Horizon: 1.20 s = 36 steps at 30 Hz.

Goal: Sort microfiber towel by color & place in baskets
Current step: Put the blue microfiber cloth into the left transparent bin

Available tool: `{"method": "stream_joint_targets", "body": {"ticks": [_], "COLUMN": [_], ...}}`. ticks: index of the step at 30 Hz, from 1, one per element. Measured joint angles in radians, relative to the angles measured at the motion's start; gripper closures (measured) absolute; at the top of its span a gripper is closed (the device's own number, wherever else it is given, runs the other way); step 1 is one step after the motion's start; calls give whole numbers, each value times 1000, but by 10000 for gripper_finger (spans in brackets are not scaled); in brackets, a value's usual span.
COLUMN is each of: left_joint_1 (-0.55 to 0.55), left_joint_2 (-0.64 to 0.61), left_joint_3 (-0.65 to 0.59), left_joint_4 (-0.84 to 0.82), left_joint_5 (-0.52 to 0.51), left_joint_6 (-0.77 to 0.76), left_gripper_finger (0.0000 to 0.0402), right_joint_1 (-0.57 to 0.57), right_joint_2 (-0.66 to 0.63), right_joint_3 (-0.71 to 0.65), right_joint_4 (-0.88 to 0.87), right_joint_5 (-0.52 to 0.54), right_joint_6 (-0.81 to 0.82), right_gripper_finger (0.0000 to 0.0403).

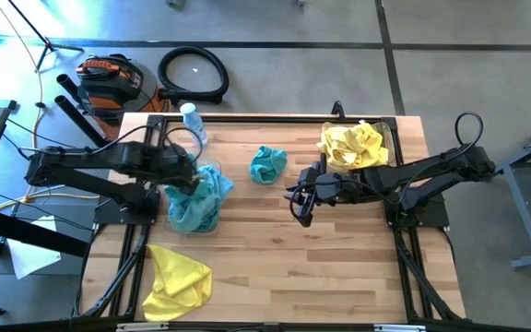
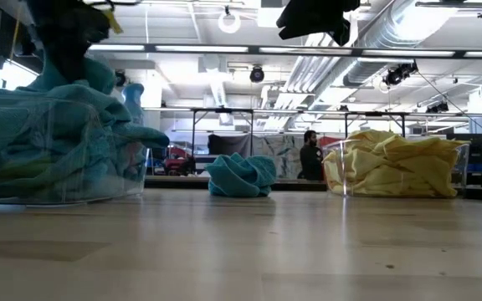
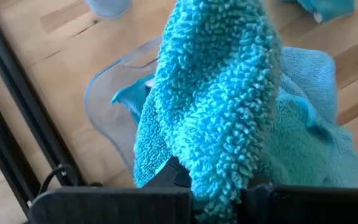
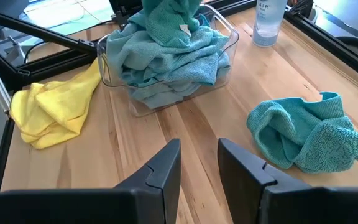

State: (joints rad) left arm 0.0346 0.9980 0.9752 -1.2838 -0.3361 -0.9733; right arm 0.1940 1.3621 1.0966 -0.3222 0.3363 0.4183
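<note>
No text can be read for certain. The clear water bottle (image 4: pixel 270 22) in the right wrist view carries a label with dark print near its top, but the letters are too small and blurred to make out. The orange and black vacuum (image 1: pixel 109 81) on the floor shows no legible brand. Nothing else bears lettering, numbers or signs.

Bare table (image 1: pixel 339 267) ahead; teal towel (image 1: pixel 267 163) possibly near.
</note>
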Motion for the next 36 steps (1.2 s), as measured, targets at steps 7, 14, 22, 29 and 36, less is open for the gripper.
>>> {"method": "stream_joint_targets", "body": {"ticks": [7,14,22,29,36], "left_joint_1": [152,250,261,261,274], "left_joint_2": [112,162,248,309,279], "left_joint_3": [-34,-179,-246,-262,-243], "left_joint_4": [102,327,431,472,447], "left_joint_5": [100,220,219,243,241], "left_joint_6": [168,218,219,216,216], "left_gripper_finger": [401,401,386,343,290], "right_joint_1": [0,0,0,0,0], "right_joint_2": [0,0,0,0,0], "right_joint_3": [0,0,0,0,0], "right_joint_4": [-4,-13,-50,-55,-55], "right_joint_5": [0,-1,-3,-3,-3], "right_joint_6": [10,33,59,72,71], "right_gripper_finger": [302,302,302,302,302]}}
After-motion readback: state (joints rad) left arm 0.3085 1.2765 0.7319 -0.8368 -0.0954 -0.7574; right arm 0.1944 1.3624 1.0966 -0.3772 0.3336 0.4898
